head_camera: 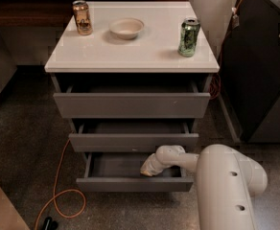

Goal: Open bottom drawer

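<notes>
The bottom drawer is the lowest of three grey flat-fronted drawers in the white-topped cabinet. It stands pulled out, showing its plain grey interior. My gripper reaches from the white arm at lower right down into this drawer, just behind its front panel, right of the middle. The two drawers above are also partly pulled out.
On the cabinet top stand a brown can, a beige bowl and a green can. An orange cable loops on the speckled floor at the left. A dark cabinet stands at the right.
</notes>
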{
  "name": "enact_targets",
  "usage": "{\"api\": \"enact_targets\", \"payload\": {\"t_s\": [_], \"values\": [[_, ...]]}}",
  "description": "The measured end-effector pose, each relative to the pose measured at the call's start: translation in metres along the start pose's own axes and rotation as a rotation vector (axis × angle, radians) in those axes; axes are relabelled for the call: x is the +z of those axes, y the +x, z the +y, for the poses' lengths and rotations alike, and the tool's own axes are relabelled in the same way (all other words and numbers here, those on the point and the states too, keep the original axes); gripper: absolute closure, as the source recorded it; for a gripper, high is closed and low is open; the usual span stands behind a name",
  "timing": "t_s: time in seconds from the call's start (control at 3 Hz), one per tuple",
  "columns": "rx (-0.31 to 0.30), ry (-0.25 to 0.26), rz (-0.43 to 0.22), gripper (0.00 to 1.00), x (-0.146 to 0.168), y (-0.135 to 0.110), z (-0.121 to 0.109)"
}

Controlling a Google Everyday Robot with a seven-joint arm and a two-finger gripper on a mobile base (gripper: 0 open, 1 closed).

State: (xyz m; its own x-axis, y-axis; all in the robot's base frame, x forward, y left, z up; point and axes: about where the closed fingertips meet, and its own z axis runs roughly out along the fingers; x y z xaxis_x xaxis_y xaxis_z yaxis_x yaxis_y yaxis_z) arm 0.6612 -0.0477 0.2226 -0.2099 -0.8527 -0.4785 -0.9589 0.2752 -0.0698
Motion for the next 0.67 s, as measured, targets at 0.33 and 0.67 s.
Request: {"api": "enact_targets", "payload": {"t_s": [0.33, 0.67], "values": [[0.017, -0.021, 0.021, 1.0, 0.014, 0.011, -0.001], [0.028, -0.045, 0.037, 1.0, 0.026, 0.018, 0.003]]}}
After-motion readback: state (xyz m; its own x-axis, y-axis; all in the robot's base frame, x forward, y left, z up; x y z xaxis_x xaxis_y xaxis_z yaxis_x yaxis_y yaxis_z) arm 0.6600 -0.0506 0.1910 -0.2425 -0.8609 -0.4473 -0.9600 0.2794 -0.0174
